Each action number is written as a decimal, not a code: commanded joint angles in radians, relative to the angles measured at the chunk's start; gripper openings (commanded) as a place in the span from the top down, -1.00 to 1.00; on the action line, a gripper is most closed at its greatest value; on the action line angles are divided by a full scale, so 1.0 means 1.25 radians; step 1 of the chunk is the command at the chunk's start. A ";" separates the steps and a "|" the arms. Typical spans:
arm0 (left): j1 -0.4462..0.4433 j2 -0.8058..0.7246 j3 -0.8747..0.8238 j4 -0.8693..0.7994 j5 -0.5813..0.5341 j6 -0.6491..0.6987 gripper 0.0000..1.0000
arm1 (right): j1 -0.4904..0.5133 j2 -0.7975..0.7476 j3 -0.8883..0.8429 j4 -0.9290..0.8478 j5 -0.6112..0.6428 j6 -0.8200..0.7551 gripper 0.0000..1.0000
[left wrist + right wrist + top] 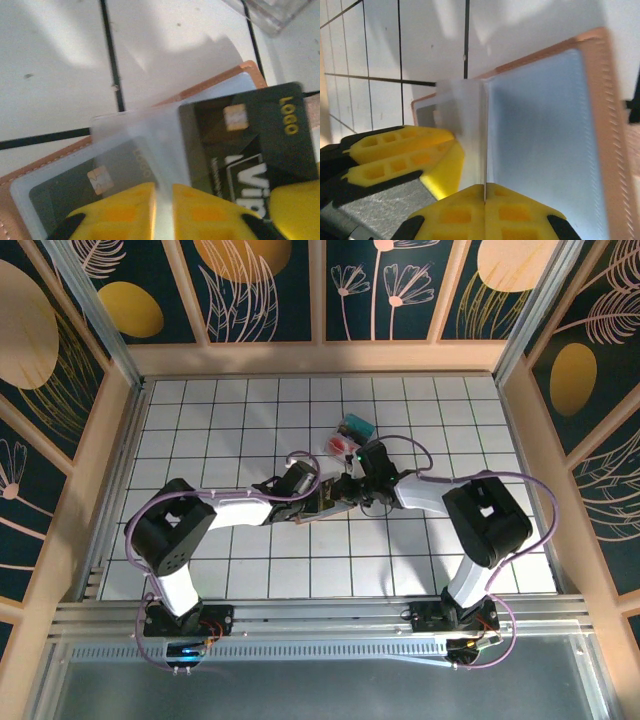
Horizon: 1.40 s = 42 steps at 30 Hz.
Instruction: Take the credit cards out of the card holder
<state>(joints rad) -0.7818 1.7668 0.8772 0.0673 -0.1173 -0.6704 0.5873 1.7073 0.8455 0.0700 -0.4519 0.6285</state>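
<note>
The tan card holder [325, 504] lies open mid-table between both grippers. In the left wrist view its tan rim [210, 85] frames clear sleeves. A dark credit card [250, 135] marked LOGO sticks out to the right, and another dark card [115, 172] sits inside a sleeve. My left gripper [163, 192] [318, 498] is slightly open at an upright clear sleeve. My right gripper [485, 192] [347, 490] is shut on a thin clear sleeve edge beside the holder's blue-grey inside [540, 130]. The left gripper's yellow fingers [405, 150] press close on the left.
A clear plastic box [350, 435] with red and teal contents stands just behind the grippers; its corner [270, 12] shows at the top right of the left wrist view. The white gridded table [200, 430] is walled by a wooden frame.
</note>
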 commanded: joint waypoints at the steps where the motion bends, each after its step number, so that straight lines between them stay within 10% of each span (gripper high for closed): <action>1: 0.002 -0.066 -0.008 -0.128 -0.088 0.018 0.48 | 0.001 -0.057 0.031 -0.097 0.088 -0.055 1.00; 21: 0.006 -0.136 -0.126 -0.008 -0.049 -0.144 -0.37 | -0.027 -0.125 0.222 -0.265 0.359 -0.397 1.00; 42: 0.084 0.056 0.002 0.024 0.038 0.072 -0.12 | -0.131 0.086 0.430 -0.249 0.316 -0.666 1.00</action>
<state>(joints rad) -0.6918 1.7721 0.8593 0.0704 -0.0883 -0.6571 0.4248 1.7927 1.3251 -0.2371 -0.0097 -0.1356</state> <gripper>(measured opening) 0.560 0.044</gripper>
